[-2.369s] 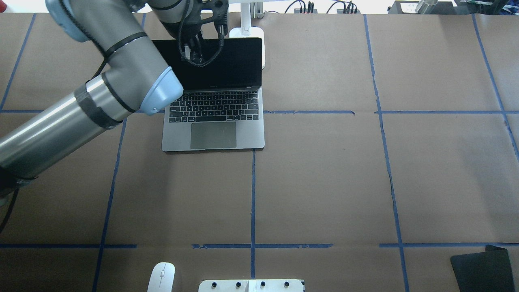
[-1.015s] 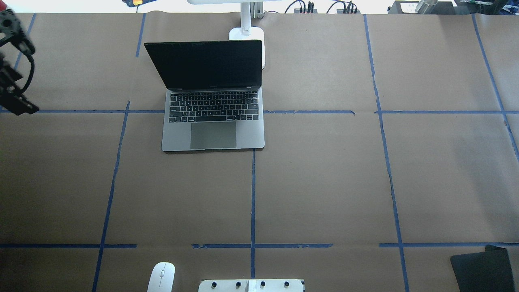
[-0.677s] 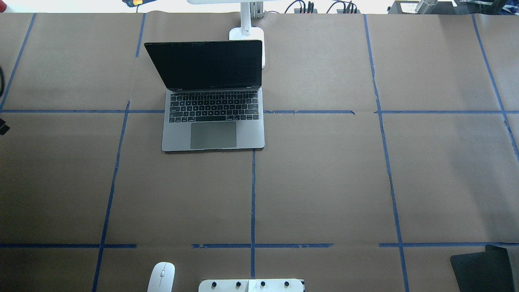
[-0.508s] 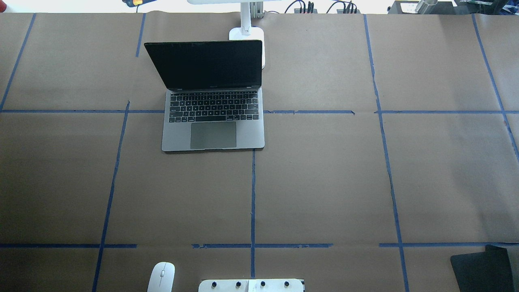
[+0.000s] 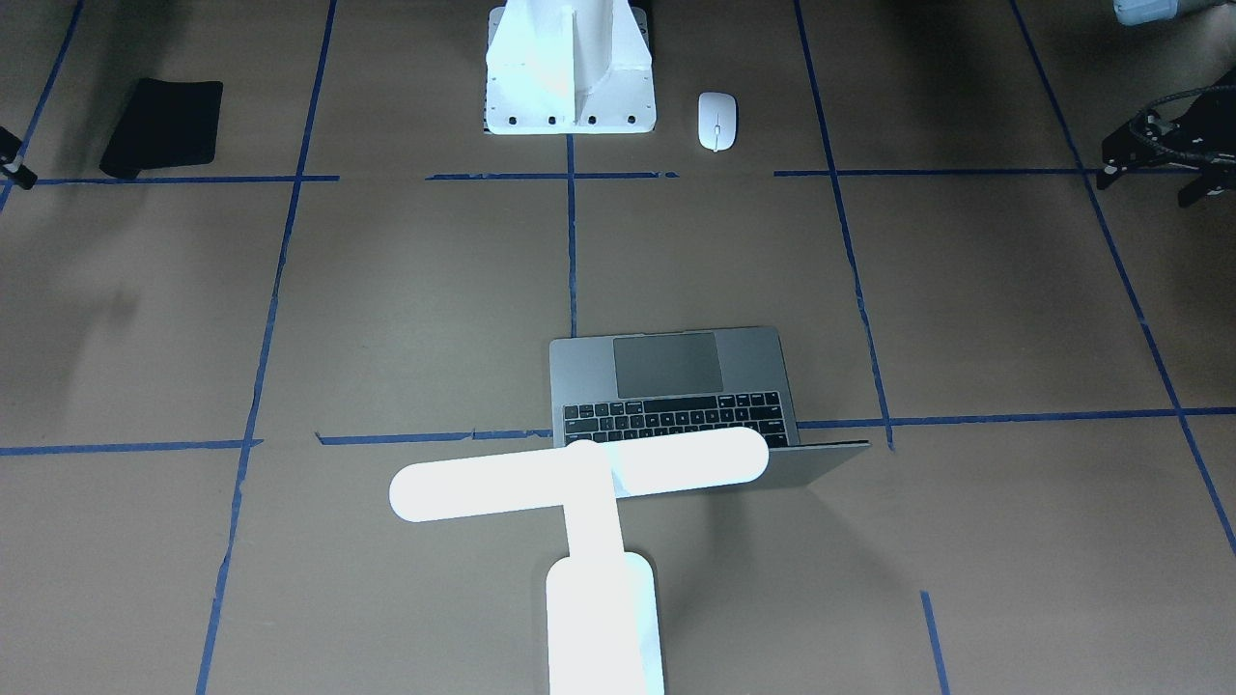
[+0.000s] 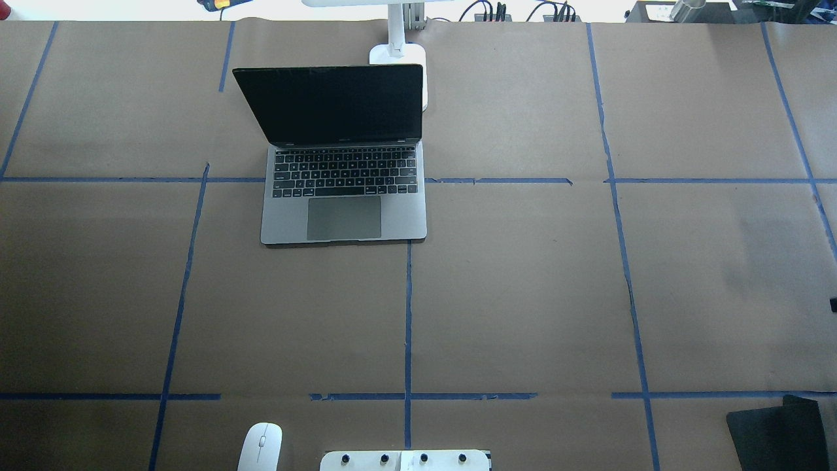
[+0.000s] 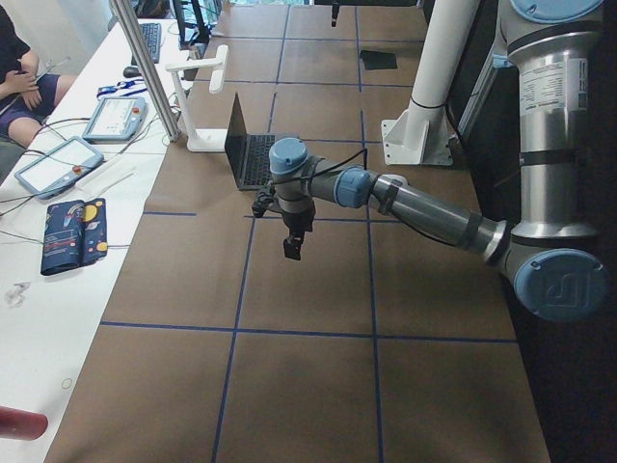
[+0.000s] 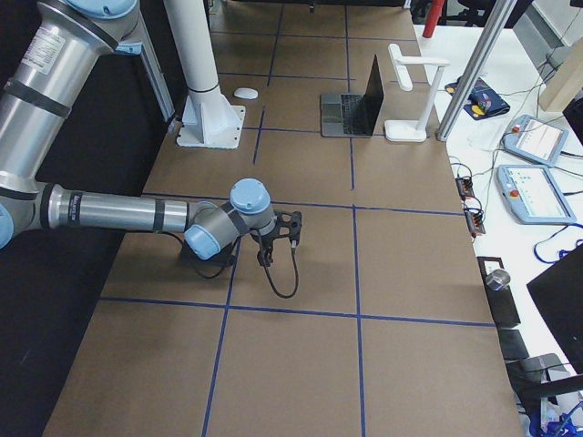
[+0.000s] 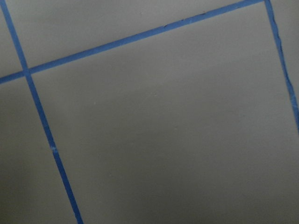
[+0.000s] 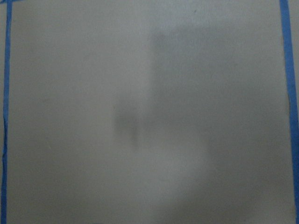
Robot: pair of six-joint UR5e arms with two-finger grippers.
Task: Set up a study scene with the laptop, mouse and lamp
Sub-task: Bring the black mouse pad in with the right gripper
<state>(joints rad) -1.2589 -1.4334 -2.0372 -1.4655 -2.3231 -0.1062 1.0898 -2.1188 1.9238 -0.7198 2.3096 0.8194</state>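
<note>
**Mouse** [image 6: 259, 447]: white, on the table [image 6: 523, 294] at its 6 o'clock edge overhead, long axis 12-to-6. The pedestal [image 5: 570, 77] stands apart at its 3 o'clock and, as we judge it, is the only thing crowding a grasp.

**Left gripper** [image 7: 293, 251]: hangs over bare paper. In the front-facing view the mouse lies at its 9 o'clock, so we judge this arm the nearer.

**Right gripper** [image 8: 267, 253]: hovers on the black pad's [image 5: 162, 125] side.

Both pincers stand wide open. Neither has hold of a task thing.

**Laptop** [image 6: 343, 196]: open, between the mouse's 12 and 1 o'clock.

**Lamp** [image 5: 591, 521]: lit, behind the screen.
</note>
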